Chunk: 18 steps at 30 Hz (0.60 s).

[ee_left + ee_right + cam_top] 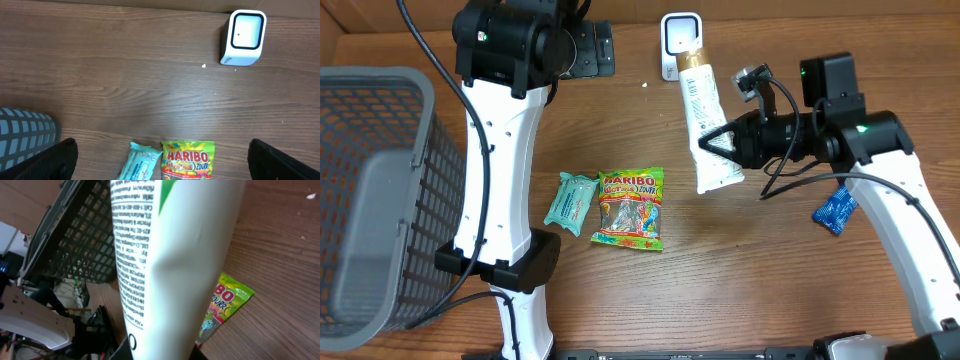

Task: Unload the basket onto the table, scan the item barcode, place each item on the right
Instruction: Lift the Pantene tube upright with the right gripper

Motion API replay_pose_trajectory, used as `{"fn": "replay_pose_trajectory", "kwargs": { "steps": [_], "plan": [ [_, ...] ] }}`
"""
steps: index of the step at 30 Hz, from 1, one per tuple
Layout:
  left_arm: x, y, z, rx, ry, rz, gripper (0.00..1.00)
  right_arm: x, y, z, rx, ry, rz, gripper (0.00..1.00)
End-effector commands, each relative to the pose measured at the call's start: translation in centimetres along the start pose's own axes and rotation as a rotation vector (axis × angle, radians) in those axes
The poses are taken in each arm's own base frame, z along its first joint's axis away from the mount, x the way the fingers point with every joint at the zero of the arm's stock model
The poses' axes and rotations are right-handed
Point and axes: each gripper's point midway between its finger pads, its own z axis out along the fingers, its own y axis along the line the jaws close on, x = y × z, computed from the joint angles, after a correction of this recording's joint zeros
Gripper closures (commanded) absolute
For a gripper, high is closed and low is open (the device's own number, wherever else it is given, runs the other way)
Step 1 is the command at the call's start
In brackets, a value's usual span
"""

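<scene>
One table (770,280) bears everything. One grey mesh basket (435,150) sits at its left edge. Two arms work above it, the left arm (500,160) beside the basket and the right arm (890,190) at the far side. One white tube (705,120) is clamped in the right gripper (718,141), whose jaws are closed across the tube's lower half, nearer the flat crimped end than the cap. The tube is held in the air with its cap end higher than the one scanner (680,40). In the right wrist view the tube fills the middle of the frame, its print on the left part. The left gripper (600,50) hangs empty, just left of the scanner, its fingers (55,160) spread wide. Three small packs lie flat: one Haribo bag (631,207) mid-table, one teal packet (570,203) just beside it on the left, and one blue packet (835,210) under the right arm, well apart from them.
</scene>
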Motion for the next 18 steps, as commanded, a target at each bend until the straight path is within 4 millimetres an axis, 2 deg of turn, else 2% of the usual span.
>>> {"fn": "replay_pose_trajectory", "kwargs": {
  "steps": [1,8,10,13,18],
  "plan": [
    [0.2,-0.3,0.5,0.002,0.013,-0.012,0.00,-1.3,2.7,-1.4,-0.044,-0.049,-0.098,0.96],
    [0.2,-0.3,0.5,0.002,0.013,-0.012,0.00,-1.8,2.5,-1.4,-0.035,-0.065,-0.116,0.96],
    [0.2,-0.3,0.5,0.002,0.013,-0.012,0.00,-2.5,1.4,-1.4,0.029,-0.086,-0.080,0.96],
    [0.2,-0.3,0.5,0.002,0.014,-0.012,0.00,-3.9,-1.7,-2.0,0.211,-0.149,0.044,0.96],
    [0.2,-0.3,0.5,0.002,0.014,-0.012,0.00,-5.9,-3.0,-3.1,0.349,-0.195,0.032,0.96]
  ]
}}
